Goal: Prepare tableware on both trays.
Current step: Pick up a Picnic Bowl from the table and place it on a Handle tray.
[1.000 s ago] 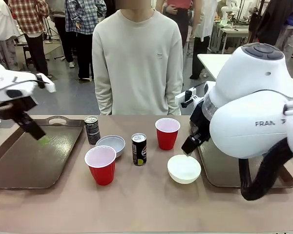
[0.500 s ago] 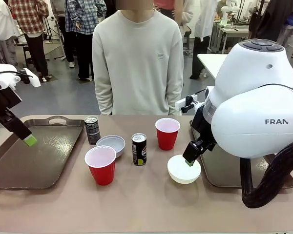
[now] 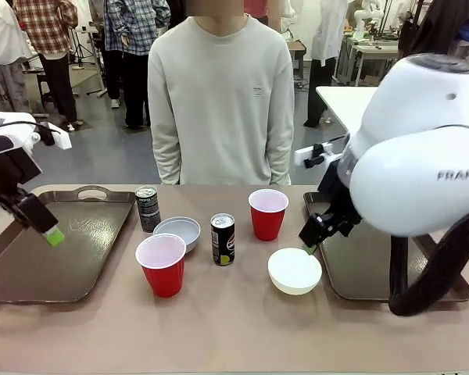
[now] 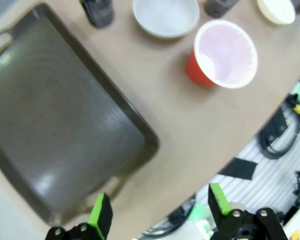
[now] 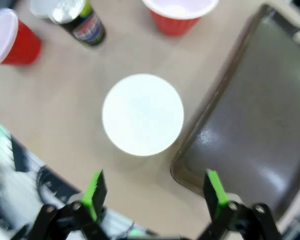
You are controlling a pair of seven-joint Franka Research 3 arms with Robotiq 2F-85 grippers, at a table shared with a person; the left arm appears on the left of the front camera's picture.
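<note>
near cup (image 3: 161,264): upright on tabletop (image 3: 234,336), left of middle
white bowl (image 3: 295,270): just beside right tray (image 3: 359,273)
right hand (image 5: 154,187): spread, empty, above white bowl
left hand (image 4: 159,207): spread, empty, above left tray (image 3: 31,269)
near can (image 3: 223,239), grey bowl (image 3: 177,231): mid tabletop
far cup (image 3: 267,213), far can (image 3: 147,208): behind, upright

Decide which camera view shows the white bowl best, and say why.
The right wrist view: it looks straight down on the white bowl, whole rim visible, centred, beside a corner of the right tray. The front view shows it whole but from a low angle. The left wrist view catches just a sliver at the top edge.
</note>
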